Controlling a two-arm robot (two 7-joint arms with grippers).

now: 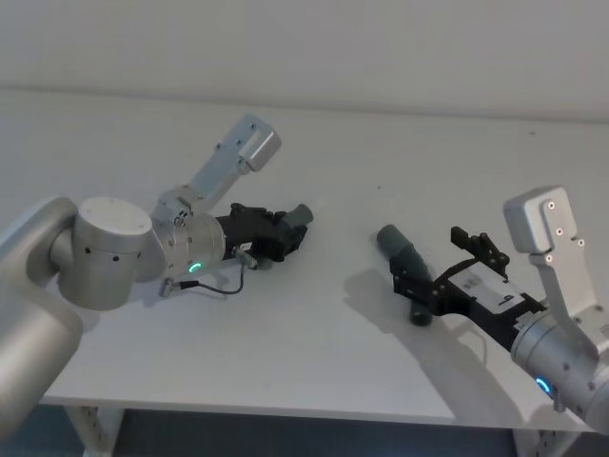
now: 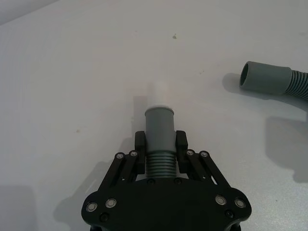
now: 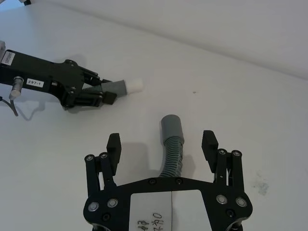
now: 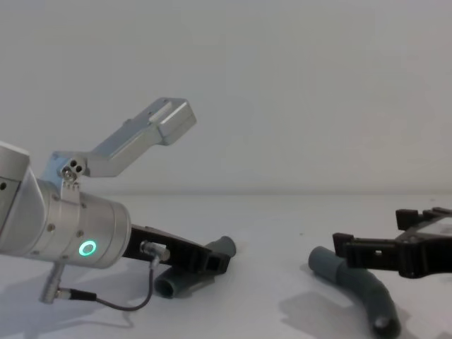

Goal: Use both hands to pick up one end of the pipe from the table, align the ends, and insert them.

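Observation:
My left gripper [image 1: 285, 233] is shut on the ribbed part of one pipe piece [image 2: 160, 127], low over the white table [image 1: 324, 333]. Its narrow grey cuff with a whitish tip [image 2: 159, 94] sticks out past the fingers, pointing toward the other piece. The second pipe piece [image 1: 407, 267] lies on the table to the right, its wider grey sleeve [image 2: 264, 77] facing left. My right gripper [image 3: 161, 142] is open, with one finger on each side of that curved hose [image 3: 172, 149] and not touching it. From the chest view the right gripper [image 4: 378, 236] hovers just over the hose [image 4: 360, 286].
A bare stretch of table separates the two pipe pieces. The table's front edge [image 1: 285, 409] runs close to both arms, and a pale wall [image 1: 381, 48] closes the back. A thin cable [image 1: 224, 286] loops beside the left wrist.

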